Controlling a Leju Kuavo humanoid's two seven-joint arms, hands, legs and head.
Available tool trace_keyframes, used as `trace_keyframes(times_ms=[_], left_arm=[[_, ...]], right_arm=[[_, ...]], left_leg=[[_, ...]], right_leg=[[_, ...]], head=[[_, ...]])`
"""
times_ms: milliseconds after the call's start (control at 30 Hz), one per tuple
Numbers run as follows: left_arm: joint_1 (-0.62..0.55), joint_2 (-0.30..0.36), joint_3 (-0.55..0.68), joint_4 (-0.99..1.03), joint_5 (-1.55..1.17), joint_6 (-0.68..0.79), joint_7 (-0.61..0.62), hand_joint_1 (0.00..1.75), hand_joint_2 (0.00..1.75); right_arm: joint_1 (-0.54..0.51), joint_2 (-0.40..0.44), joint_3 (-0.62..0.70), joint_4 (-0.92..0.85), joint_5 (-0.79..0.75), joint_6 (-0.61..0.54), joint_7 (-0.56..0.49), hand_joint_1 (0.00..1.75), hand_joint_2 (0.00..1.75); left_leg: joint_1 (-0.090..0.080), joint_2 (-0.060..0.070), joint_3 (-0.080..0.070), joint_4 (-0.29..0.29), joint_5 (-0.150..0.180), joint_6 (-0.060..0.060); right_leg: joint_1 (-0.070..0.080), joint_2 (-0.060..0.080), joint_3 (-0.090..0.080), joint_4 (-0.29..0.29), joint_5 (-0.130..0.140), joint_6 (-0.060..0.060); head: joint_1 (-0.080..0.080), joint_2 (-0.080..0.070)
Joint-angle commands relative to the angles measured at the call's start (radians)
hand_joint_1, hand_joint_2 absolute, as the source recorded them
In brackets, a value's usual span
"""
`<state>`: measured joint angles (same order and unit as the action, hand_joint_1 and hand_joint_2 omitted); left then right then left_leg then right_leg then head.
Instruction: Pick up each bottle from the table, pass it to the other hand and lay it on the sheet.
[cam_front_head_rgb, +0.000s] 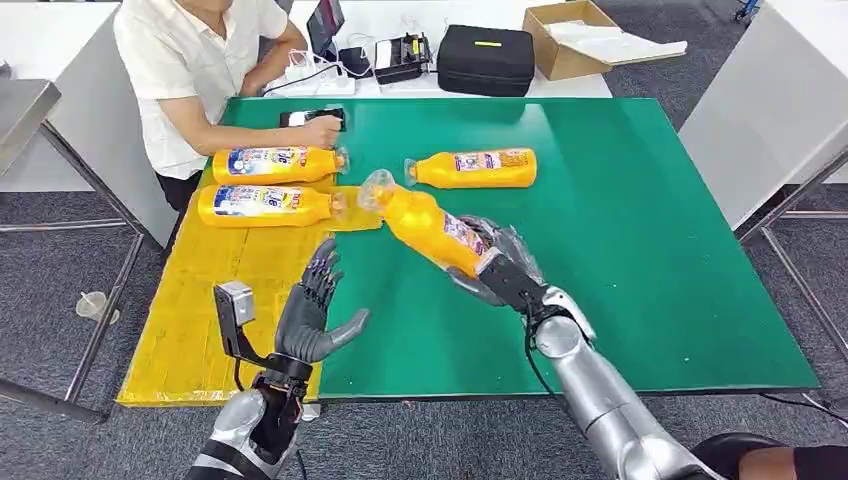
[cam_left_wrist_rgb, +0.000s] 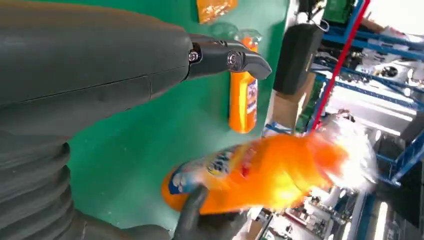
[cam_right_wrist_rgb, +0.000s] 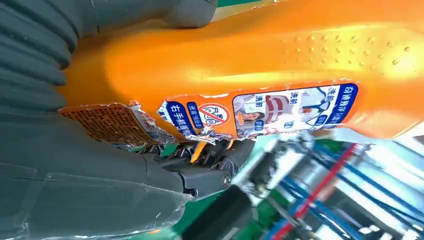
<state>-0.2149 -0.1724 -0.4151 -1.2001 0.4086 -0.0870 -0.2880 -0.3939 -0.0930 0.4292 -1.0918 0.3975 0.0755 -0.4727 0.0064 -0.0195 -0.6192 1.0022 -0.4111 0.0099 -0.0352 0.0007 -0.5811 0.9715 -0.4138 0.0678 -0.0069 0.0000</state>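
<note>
Gripping the orange bottle (cam_front_head_rgb: 428, 228) by its base, our right hand (cam_front_head_rgb: 497, 266) holds it tilted above the green table (cam_front_head_rgb: 640, 240); our left hand (cam_front_head_rgb: 315, 312) waits empty, fingers spread, beside the yellow sheet (cam_front_head_rgb: 200, 320).

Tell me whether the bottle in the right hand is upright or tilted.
Tilted. The right hand holds the bottle by its base above the green table, cap end slanting up toward the left hand.

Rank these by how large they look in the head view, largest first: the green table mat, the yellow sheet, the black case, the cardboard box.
1. green table mat
2. yellow sheet
3. cardboard box
4. black case
</note>
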Motion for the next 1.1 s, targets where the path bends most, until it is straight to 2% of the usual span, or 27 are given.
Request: trace_keyframes(times_ms=[33, 133, 367, 433, 600, 800, 1100], left_arm=[[-0.059, 0.005, -0.025, 0.055, 0.004, 0.019, -0.009, 0.00, 1.75], [-0.082, 0.002, -0.029, 0.047, 0.011, 0.023, -0.012, 0.00, 1.75], [-0.089, -0.001, -0.029, 0.047, 0.012, 0.026, -0.012, 0.00, 1.75], [-0.098, -0.002, -0.025, 0.052, 0.024, 0.028, -0.011, 0.00, 1.75], [-0.128, -0.005, -0.026, 0.062, 0.049, 0.025, -0.007, 0.00, 1.75], [-0.140, -0.017, -0.040, 0.044, 0.076, 0.012, -0.024, 0.00, 1.75], [-0.132, -0.016, -0.037, 0.033, 0.175, -0.063, -0.011, 0.00, 1.75]], right_arm=[[-0.013, 0.083, 0.090, -0.026, -0.008, 0.007, -0.021, 1.75, 1.75], [-0.027, 0.094, 0.161, 0.022, 0.011, 0.009, -0.057, 1.75, 1.75], [-0.028, 0.096, 0.166, 0.030, 0.013, 0.001, -0.062, 1.75, 1.75], [-0.030, 0.100, 0.186, 0.041, 0.003, 0.034, -0.074, 1.75, 1.75], [-0.042, 0.144, 0.240, 0.106, -0.003, 0.034, -0.089, 1.75, 1.75], [-0.058, 0.155, 0.291, 0.126, -0.024, 0.047, -0.129, 1.75, 1.75], [-0.076, 0.164, 0.307, 0.162, -0.047, 0.058, -0.140, 1.75, 1.75]], left_leg=[[0.001, 0.002, 0.001, 0.000, -0.001, 0.000], [0.001, 0.003, 0.003, 0.001, -0.002, -0.001], [0.001, 0.001, 0.002, 0.000, -0.001, 0.000], [0.001, 0.001, 0.002, 0.000, -0.001, 0.000], [0.002, 0.003, 0.004, 0.001, -0.002, -0.001], [0.003, 0.004, 0.004, 0.002, -0.002, -0.001], [0.003, 0.003, 0.004, 0.001, -0.002, -0.001]], right_leg=[[0.001, 0.001, 0.001, 0.000, 0.000, -0.003], [0.002, 0.001, 0.003, 0.000, -0.001, -0.004], [0.001, 0.000, 0.002, 0.000, -0.001, -0.002], [0.001, 0.000, 0.002, 0.000, 0.000, -0.002], [0.003, 0.001, 0.004, 0.000, -0.002, -0.006], [0.004, 0.002, 0.004, 0.000, -0.001, -0.005], [0.004, 0.001, 0.004, 0.000, -0.001, -0.005]], head=[[0.000, 0.000], [0.000, 0.000], [0.000, 0.000], [0.000, 0.000], [0.000, 0.000], [0.000, 0.000], [0.000, 0.000]])
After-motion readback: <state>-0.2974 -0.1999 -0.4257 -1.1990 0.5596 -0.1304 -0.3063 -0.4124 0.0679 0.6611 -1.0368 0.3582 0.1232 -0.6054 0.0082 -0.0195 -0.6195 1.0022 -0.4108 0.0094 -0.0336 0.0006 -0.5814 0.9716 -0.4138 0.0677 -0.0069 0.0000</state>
